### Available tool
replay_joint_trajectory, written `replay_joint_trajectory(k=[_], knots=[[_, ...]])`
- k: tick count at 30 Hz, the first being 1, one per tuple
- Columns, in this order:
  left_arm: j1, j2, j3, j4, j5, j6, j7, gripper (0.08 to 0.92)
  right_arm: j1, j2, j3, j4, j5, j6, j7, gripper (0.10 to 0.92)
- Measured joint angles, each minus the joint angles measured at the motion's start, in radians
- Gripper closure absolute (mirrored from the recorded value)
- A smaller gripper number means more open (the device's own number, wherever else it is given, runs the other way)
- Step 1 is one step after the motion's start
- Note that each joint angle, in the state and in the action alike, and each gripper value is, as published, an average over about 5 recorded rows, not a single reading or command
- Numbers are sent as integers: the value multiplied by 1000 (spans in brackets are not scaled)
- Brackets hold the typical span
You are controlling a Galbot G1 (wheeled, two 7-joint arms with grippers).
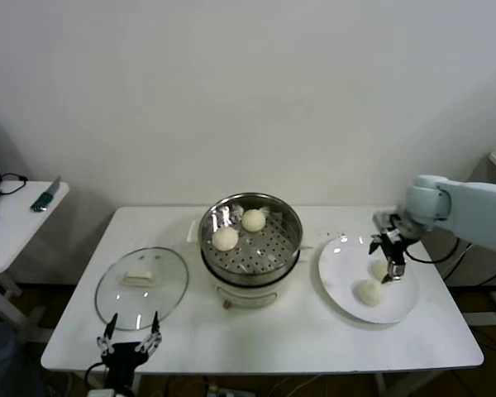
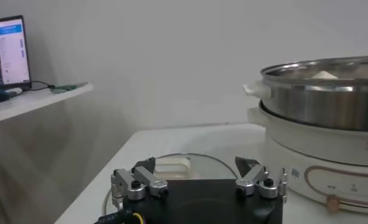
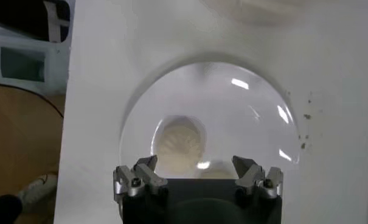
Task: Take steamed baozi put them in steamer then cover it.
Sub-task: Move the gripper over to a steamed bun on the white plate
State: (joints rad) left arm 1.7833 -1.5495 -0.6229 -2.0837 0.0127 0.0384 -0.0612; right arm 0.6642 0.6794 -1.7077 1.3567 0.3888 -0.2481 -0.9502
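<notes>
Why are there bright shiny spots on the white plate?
Right wrist view: the plate is glossy, so room lights bounce off as small glare streaks, and the baozi looks soft. Head view: the steamer wall glints too. Left wrist view: the glass cover looks faint.

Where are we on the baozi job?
Half done: two baozi sit in the steamer. The open right gripper hangs over the plate, above the two remaining buns. The cover lies on the table, near the open left gripper.
</notes>
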Motion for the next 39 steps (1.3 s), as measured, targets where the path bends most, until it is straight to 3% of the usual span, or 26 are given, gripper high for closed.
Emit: replay_joint_trajectory(k=[29,39], knots=[[4,-3,-3,3,4,-1,1,177,-347,25,262,-132,-161,-25,36,204],[3,-5,0,1,5,-1,1,177,-384,29,302,-152,-172,-24,40,275]])
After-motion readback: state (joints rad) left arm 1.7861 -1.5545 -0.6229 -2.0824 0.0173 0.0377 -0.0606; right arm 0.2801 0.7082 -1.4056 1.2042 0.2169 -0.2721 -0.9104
